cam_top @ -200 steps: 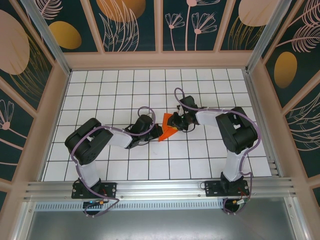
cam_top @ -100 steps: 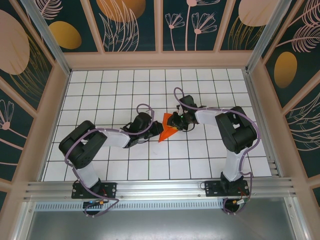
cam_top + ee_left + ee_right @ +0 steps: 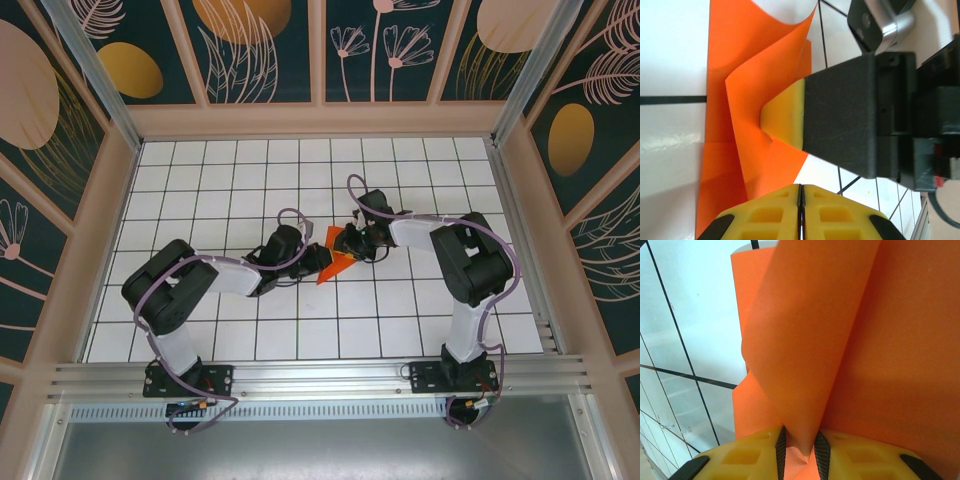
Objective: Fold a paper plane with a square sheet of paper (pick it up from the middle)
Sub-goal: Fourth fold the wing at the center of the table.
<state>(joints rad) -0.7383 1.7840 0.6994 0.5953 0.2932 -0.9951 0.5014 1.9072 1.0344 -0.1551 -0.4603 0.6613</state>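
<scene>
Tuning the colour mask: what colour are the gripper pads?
Yellow gripper pads, clearest in the left wrist view against the orange paper.

Left gripper (image 3: 316,263) has slid closer — onto the paper (image 3: 338,264).

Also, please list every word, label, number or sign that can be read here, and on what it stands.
There is no readable text. The orange paper is plain, the table has grid lines without letters, and the walls have plant drawings without letters.
</scene>
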